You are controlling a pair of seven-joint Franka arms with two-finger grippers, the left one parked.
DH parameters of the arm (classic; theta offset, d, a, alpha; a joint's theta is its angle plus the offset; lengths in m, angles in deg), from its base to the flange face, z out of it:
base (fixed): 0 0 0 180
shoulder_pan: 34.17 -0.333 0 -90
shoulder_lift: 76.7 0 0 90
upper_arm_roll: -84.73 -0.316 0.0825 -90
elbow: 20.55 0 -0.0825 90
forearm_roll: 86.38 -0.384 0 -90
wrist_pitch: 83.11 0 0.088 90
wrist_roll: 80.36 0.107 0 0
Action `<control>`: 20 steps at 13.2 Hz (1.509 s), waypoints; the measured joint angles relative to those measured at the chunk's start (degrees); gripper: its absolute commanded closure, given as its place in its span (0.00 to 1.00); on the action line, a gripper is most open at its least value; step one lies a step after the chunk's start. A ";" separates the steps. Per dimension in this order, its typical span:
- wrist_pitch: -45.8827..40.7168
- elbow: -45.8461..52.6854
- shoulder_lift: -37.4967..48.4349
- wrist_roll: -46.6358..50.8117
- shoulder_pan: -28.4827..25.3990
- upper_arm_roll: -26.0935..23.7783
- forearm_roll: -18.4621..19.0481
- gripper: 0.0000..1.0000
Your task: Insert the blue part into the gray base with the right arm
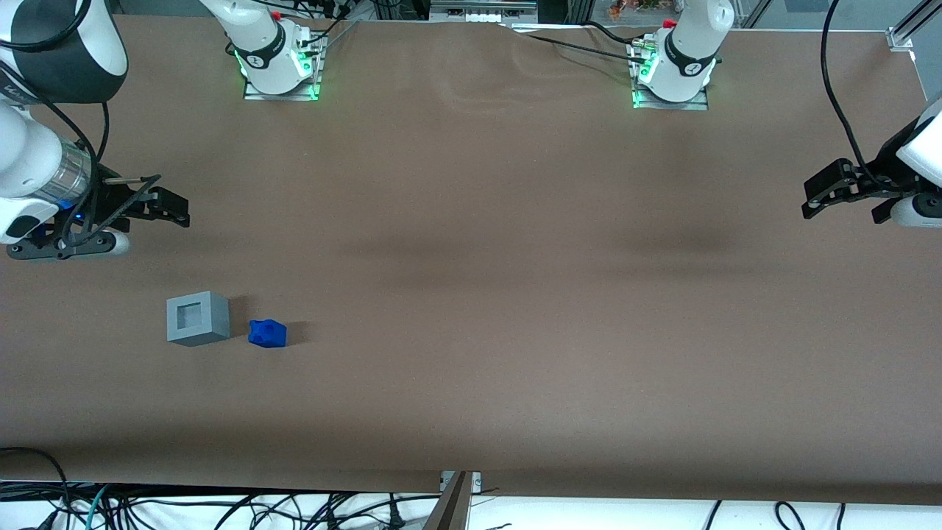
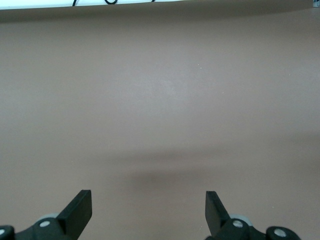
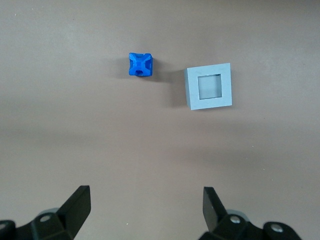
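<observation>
Right wrist view: the gripper [image 3: 145,207] hangs with its two black fingers [image 3: 79,202] spread wide, nothing between them. Out ahead sits the blue part [image 3: 140,65], a small bright blue block with knobbly, chamfered corners, resting on the brown table [image 3: 75,130]. Just beside it, not touching, is the gray base [image 3: 209,86], its square recess facing up. From the front, at the frame's left edge, the gripper [image 1: 171,208] hovers farther from the camera than both pieces; bare tabletop lies all around them.
</observation>
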 measured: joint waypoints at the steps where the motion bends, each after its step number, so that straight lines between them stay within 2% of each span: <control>1: -0.37 0.00 0.02 -0.02 0.00 -0.01 0.00 0.01; 20: -1.88 1.11 0.33 -0.25 -0.01 -0.04 0.00 0.01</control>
